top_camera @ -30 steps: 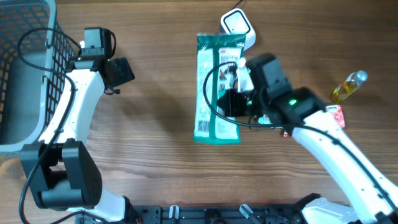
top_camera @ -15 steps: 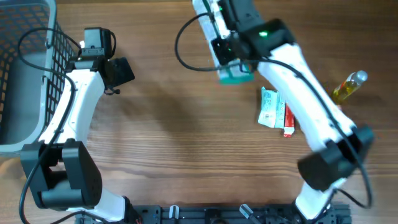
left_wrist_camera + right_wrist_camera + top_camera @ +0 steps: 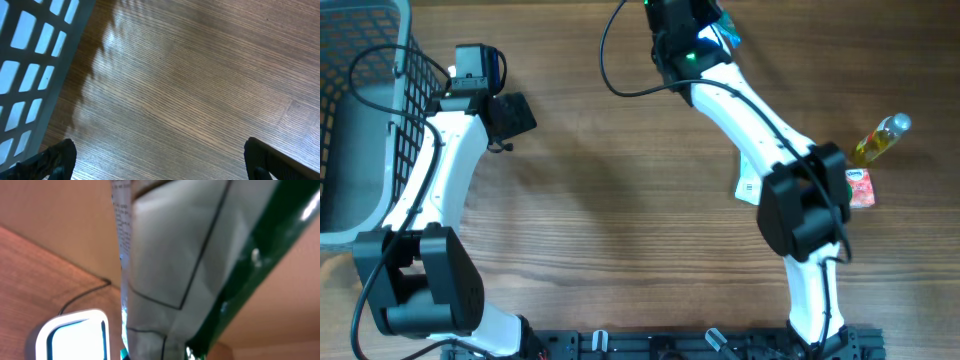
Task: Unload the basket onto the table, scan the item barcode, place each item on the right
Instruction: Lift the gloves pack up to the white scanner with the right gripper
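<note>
At the far edge of the worktop (image 3: 600, 220), the right arm reaches up to the frame's top border. The right end effector (image 3: 692, 25) is largely cut off there in the overhead view, so its jaws cannot be read directly. It is closed, with the packet (image 3: 175, 255) in its grip. The wrist view shows that packet held off the worktop and filling most of the frame, white and green, with print too blurred to read. No barcode can be made out. The scanner (image 3: 75, 336) sits below and to the left of it, its window lit and its lower part cropped.

The left end effector (image 3: 512, 115) hangs near the basket (image 3: 360, 60), wide open and holding nothing. Only the tips of its fingers (image 3: 55, 159) show, at the bottom corners of the wrist view.

A bottle (image 3: 880, 138) lies at the right. A small pack (image 3: 860, 188) sits near it, partly hidden by the right arm.
</note>
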### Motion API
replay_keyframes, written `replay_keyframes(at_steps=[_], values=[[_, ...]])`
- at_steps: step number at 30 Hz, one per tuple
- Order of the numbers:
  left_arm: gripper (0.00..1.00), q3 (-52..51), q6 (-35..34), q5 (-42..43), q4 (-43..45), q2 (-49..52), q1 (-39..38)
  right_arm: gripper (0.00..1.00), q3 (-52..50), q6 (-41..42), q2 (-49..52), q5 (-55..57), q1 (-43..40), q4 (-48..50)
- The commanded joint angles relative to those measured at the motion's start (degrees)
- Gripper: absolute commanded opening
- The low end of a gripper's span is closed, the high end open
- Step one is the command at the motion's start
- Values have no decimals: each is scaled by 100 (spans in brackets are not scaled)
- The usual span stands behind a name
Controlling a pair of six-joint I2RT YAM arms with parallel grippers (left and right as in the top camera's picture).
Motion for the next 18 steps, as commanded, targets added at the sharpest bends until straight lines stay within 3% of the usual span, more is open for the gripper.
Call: replay_keyframes(at_steps=[1,4,10,18], values=[[100,44,-9,-72,-2,-7,11,4,50,-758,468,238,-4,511],[100,44,-9,-72,-2,-7,11,4,50,-680,763,-24,-4,629],[100,44,-9,-72,-2,-7,11,4,50,632,831,-490,87,435],[100,44,-9,-72,-2,-7,11,4,50,2273,831,-1333,136,-612]])
